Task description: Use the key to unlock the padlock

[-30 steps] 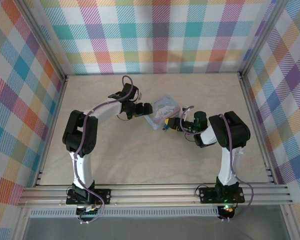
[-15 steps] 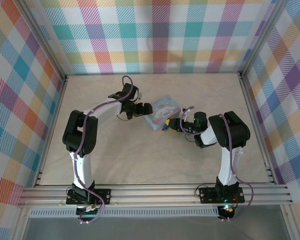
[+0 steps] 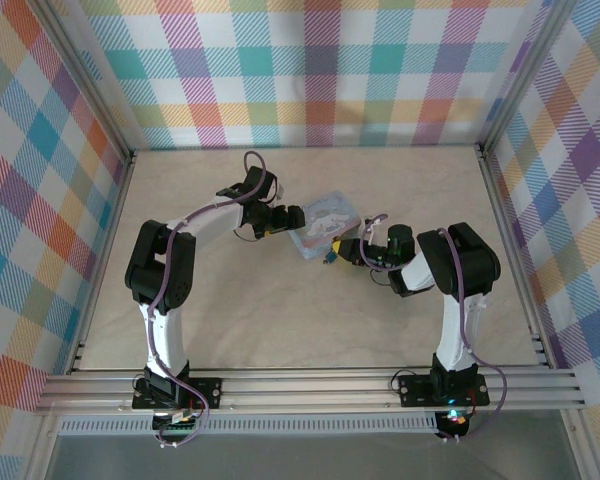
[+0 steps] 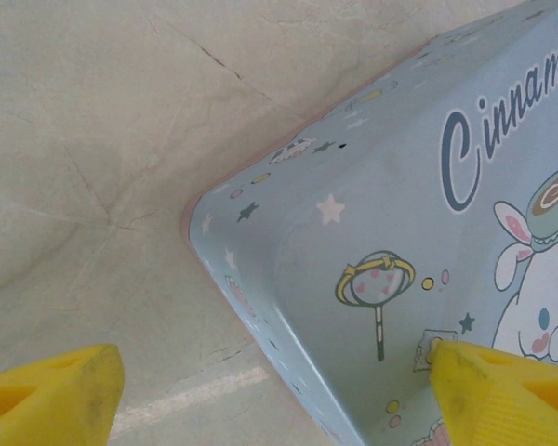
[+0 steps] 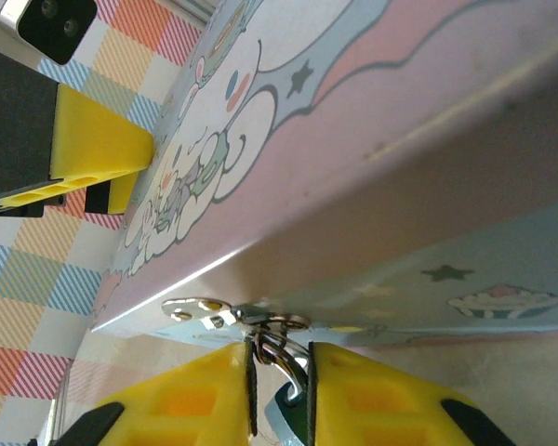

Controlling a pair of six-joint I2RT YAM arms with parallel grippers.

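tin box corner between spread left jaws; right jaws closing on padlock (image 5: 290, 409) at its edge

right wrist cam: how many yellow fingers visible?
3. Two are the right gripper's own fingers at the bottom edge, closing on the padlock's shackle. The third is the left gripper's, upper left, beside the tin box. Its partner may be hidden.

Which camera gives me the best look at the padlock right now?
Right wrist: close up, the padlock sits at the right gripper's fingers, its metal shackle at the tin box's latch. Top external shows it as a tiny speck beside the tin box.
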